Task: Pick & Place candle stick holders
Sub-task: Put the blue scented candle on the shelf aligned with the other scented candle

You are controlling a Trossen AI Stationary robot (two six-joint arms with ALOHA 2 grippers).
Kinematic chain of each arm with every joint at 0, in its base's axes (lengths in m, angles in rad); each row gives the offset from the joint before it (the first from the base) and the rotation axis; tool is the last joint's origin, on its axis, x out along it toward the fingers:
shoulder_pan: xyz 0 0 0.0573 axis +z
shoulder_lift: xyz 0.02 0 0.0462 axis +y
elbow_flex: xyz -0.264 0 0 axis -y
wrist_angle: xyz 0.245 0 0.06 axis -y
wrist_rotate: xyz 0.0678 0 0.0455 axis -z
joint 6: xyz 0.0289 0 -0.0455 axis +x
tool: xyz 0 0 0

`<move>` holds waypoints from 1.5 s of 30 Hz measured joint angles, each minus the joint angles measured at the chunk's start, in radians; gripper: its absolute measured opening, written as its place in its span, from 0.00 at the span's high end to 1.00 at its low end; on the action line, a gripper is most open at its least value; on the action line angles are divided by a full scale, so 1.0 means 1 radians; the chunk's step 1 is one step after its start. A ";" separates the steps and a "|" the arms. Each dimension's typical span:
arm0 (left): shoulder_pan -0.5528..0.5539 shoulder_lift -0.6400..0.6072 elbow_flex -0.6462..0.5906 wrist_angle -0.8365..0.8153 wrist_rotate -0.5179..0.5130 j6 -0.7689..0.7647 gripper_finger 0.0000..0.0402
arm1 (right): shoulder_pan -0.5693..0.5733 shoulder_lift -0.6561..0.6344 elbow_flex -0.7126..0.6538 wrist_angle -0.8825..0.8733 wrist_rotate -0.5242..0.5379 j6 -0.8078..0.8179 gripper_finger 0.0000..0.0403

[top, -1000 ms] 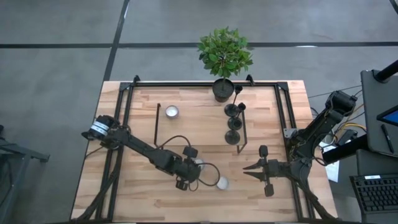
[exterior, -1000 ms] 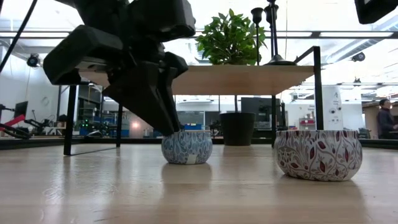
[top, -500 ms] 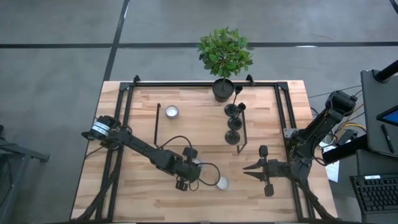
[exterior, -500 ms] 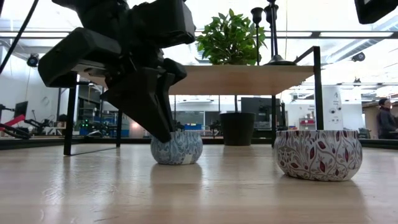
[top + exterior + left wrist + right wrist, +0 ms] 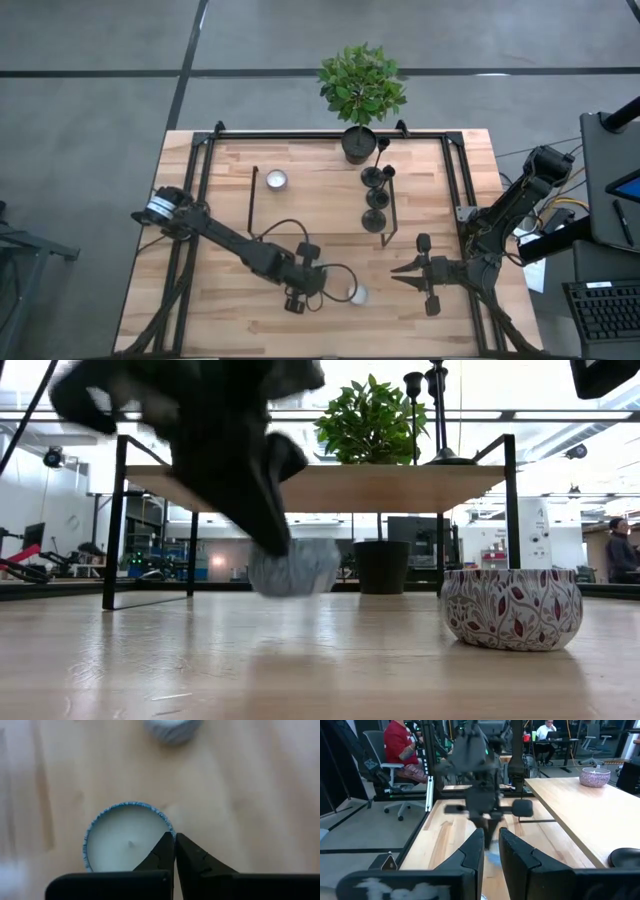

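Three black candle stick holders (image 5: 376, 198) stand in a row on their disc bases at the right end of a black-framed rack (image 5: 252, 205). Their stems show in the low view (image 5: 438, 400). My left gripper (image 5: 308, 272) is near the table's middle front, shut on a white candle in a blue-patterned tin (image 5: 127, 842). In the low view the tin (image 5: 293, 567) is blurred. My right gripper (image 5: 395, 274) waits at the front right, fingers slightly apart, empty and pointing toward the left arm. My left gripper pinches the tin's rim (image 5: 169, 831) between its two fingers, one finger (image 5: 157, 852) over the wax inside, the other (image 5: 192, 857) outside the wall. The fingers come from above, pointing down. The tin hangs clear of the table (image 5: 300, 660).
A second patterned candle (image 5: 357, 294) sits on the table just right of my left gripper and is large in the low view (image 5: 511, 608). A third candle (image 5: 276, 180) sits on top of the rack at its left end. A potted plant (image 5: 360, 142) stands at the far edge.
My left gripper, shut on the tin's rim, has dragged the candle a little along the table. It has then gone up and lifted the candle clear of the wood.
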 joint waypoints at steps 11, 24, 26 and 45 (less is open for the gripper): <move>-0.041 -0.060 0.332 -0.451 0.039 -0.025 1.00 | 0.001 0.000 0.000 0.000 0.000 0.000 0.87; 0.083 -0.364 0.311 -0.754 -0.288 -0.082 1.00 | 0.001 0.000 -0.002 0.000 0.000 0.016 0.87; 0.126 -0.412 0.267 -0.749 -0.283 -0.101 1.00 | 0.000 0.000 -0.003 0.000 0.000 0.015 0.87; 0.357 -0.538 -0.021 -0.609 -0.054 -0.079 1.00 | -0.006 0.000 -0.004 0.000 0.000 0.016 0.87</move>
